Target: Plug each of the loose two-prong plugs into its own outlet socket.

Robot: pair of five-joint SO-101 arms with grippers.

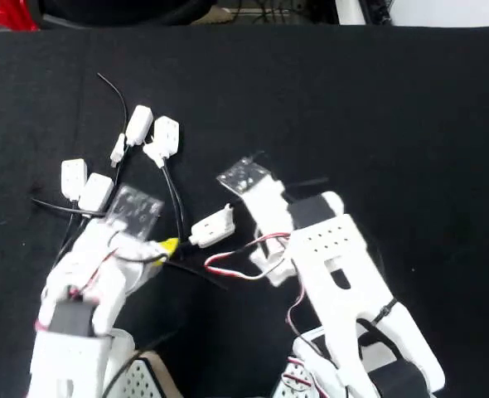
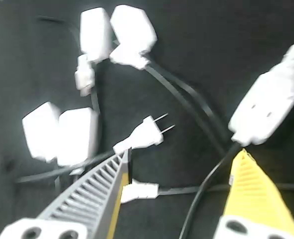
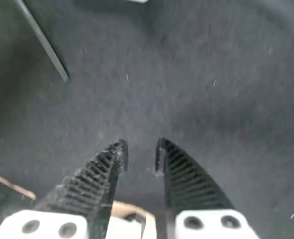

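The loose plug, judged light and rigid on a stiff cord, lies on the surface just ahead of the left tool, which is spread open and empty. The plug's white body should be pinched. In the high view the socket is seen at 3 o'clock of that tool. The right tool is slightly parted and empty.

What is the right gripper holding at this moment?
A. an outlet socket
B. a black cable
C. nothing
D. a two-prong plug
C: the right gripper has its fingers slightly apart over the bare black cloth, with nothing between them.
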